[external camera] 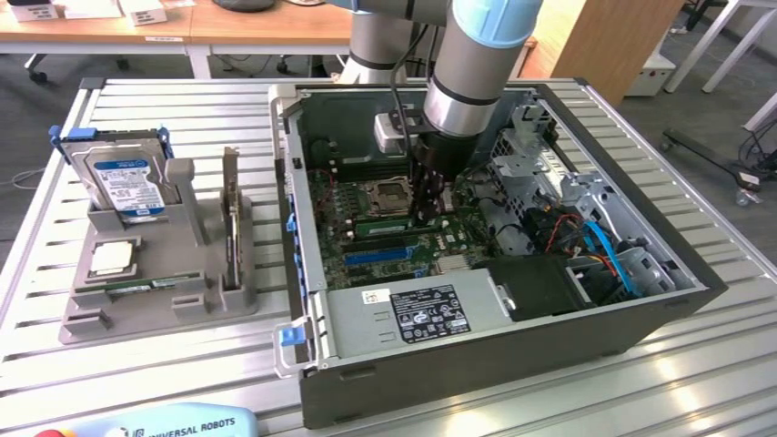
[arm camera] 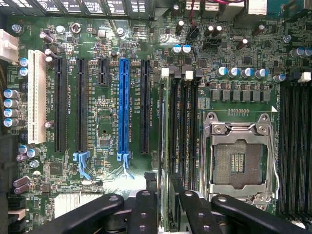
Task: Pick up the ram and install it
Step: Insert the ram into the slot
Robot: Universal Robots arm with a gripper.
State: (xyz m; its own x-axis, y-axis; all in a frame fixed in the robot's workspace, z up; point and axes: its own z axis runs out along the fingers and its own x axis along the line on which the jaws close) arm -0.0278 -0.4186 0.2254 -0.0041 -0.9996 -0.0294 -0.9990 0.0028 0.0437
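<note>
Slatted metal tabletop is seen across the exterior view, with desks and chair legs behind it. An open computer case is laid on its side at the centre. A grey fixture is placed at nine o'clock of the case, and a hard drive is stood upright in it. The arm is brought down from twelve o'clock into the case. The gripper is held low over the motherboard, just at three o'clock of the processor socket. Only the right end of the memory slots beneath is covered by the gripper body from this side.

In the wrist view the board is looked at straight down. The ram is seen edge-on, stood in the slot of its bank that lies farthest from the empty processor socket. The slots between the two are left unfilled. The fingers are spread to either side of the stick's near end, with a gap visible on each side, so the gripper is judged to be parted and nothing is clamped in it.

As for progress, the pick-up and the carry are judged complete, since the stick is already placed in a slot and no longer gripped. Whether it is pressed fully home, and whether the end latches are closed over it, cannot be told. At most, that final seating is what is left.
</note>
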